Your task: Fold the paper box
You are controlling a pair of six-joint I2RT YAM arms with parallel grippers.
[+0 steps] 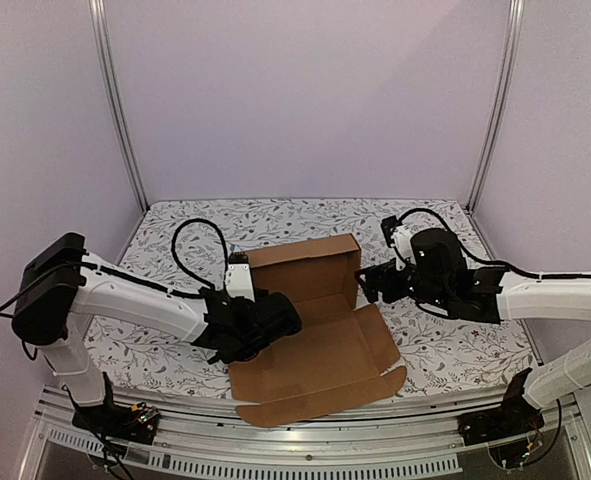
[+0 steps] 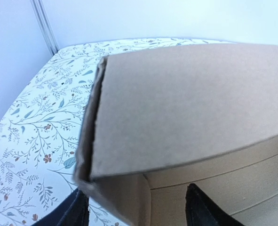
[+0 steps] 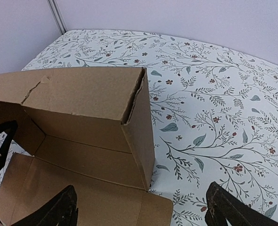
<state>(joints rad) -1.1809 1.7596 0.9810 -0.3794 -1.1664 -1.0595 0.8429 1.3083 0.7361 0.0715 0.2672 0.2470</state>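
Box-forming, mid-way, I'd say: paper box (image 1: pixel 315 350) sits centre-bottom of the top view on the floral table (image 1: pixel 455 350), partly erected. Rear wall (image 1: pixel 305 275) stands upright. Right side flap (image 1: pixel 380 335) lies flat, lower right of centre. Front flap (image 1: pixel 315 405) hangs out over the near table edge at the bottom of the frame.

Left gripper (image 2: pixel 136 209): fingers apart, straddling the box's left wall at the rear corner, one finger outside, one inside. I see a gap on the inside finger, so no pinch on the cardboard. Looks like a release on that left wall.

Right gripper (image 3: pixel 143 207): fingers spread wide at the bottom corners of its wrist view, holding nothing. It hovers just beside the box's right rear corner, over the flat right flap and the table.

Step in hand, my read: side walls going up, both raised at the rear, front side flaps not yet.

Next move, I judge: right arm gets under or against the right side flap, swings it upright to meet the rear wall. Left should brace the box so it doesn't slide. Left wall may spring back down once unheld; can't tell if any tab is locked.
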